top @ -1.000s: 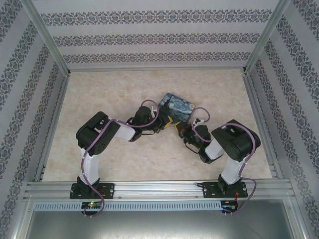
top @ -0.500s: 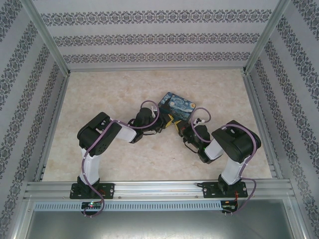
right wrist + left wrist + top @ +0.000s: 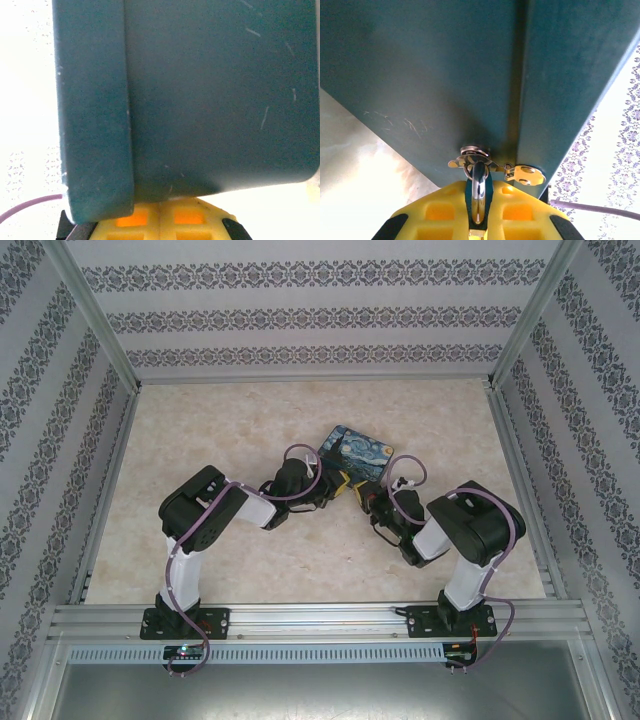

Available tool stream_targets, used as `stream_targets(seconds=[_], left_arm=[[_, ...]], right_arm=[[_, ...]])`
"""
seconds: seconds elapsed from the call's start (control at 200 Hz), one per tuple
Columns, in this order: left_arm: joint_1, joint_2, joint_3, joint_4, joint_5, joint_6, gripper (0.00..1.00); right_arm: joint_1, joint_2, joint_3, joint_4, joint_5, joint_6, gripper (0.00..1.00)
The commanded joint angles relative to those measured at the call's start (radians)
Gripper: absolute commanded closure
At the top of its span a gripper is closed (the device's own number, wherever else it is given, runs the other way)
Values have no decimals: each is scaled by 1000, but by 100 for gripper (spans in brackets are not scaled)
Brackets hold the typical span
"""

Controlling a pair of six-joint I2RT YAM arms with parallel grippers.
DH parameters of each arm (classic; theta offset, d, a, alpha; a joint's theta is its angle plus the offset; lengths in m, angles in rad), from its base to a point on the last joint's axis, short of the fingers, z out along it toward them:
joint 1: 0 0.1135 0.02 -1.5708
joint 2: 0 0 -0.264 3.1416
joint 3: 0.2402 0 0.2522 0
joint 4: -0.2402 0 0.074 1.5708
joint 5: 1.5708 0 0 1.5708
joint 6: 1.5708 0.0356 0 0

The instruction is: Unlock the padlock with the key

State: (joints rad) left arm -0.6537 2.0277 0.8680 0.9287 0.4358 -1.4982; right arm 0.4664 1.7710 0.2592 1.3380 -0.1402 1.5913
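Observation:
The padlock's silver shackle (image 3: 479,192) passes through the ring of a metal hasp (image 3: 525,175) on the teal side of a box (image 3: 358,452) with a starry-night lid. My left gripper (image 3: 479,189) is shut on the padlock, with the shackle standing between its yellow fingers (image 3: 437,210). In the top view the left gripper (image 3: 335,488) and the right gripper (image 3: 362,496) meet at the box's near corner. My right gripper (image 3: 160,206) is shut, its yellow fingers pressed together just under the box's teal wall (image 3: 200,100). The key is hidden.
The box sits on a beige marbled tabletop (image 3: 220,420) inside patterned walls with aluminium rails (image 3: 300,615) along the near edge. Purple cables (image 3: 300,455) loop over both wrists. Bare table spreads behind the box and to the left.
Both arms have barely moved. Both grips look unchanged.

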Motion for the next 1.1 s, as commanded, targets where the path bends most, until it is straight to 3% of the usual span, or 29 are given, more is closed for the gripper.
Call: stream_targets(seconds=[0.0, 1.099], left_arm=[[-64, -8, 8, 70, 120, -1, 100], [-81, 22, 23, 50, 101, 10, 100]], right_arm=[[-12, -28, 55, 47, -14, -15, 100], [84, -58, 123, 47, 19, 20, 100]])
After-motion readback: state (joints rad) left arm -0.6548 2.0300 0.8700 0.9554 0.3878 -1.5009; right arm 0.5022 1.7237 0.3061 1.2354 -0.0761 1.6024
